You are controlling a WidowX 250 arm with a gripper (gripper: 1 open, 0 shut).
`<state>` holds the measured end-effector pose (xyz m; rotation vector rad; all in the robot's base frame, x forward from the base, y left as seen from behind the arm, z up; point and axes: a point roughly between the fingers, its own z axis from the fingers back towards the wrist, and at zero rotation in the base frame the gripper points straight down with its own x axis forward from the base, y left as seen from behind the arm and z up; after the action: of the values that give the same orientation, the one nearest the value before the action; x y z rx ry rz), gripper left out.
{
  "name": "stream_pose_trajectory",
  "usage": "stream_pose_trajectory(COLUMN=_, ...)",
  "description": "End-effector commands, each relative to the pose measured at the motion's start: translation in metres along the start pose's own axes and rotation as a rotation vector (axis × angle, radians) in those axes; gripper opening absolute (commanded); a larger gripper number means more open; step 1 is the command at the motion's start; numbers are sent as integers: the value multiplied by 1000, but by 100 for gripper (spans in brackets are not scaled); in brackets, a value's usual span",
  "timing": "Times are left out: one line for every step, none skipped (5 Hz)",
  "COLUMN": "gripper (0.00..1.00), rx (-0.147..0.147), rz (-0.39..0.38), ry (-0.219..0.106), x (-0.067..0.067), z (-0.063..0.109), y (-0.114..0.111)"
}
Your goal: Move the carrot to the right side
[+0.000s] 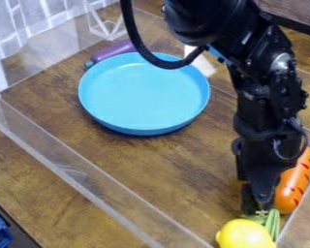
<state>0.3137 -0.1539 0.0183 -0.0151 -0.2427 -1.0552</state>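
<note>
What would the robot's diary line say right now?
gripper: down at orange toy carrot | grasp: unclear | yellow lemon toy: beside | blue plate: empty

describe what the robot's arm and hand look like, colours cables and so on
The arm is glossy black, built of chunky jointed segments. A thin black cable loops off its upper part. It narrows to a slim black hand; no markings are legible.

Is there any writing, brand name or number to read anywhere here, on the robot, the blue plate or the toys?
None can be read.
The black arm, blue plate, carrot and yellow toy show no lettering.
The carrot's dark marks are grooves, not writing.
</note>
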Motion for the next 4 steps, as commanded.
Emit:
stream_pose_trajectory(gripper=0, rx=4, rz=60, ry=26, x=-3, z=6, y=-4)
stream_pose_trajectory(gripper=0, rx=8, rz=106, ry=42, x=2, z=15, y=-7)
stream_pose_trajectory(gripper=0, rx=14, rz=145, ry=53, x=8, z=21, y=-10)
stream_pose_trajectory(gripper=0, rx=11, rz=135, ry=59, x=1, z=25, y=-6)
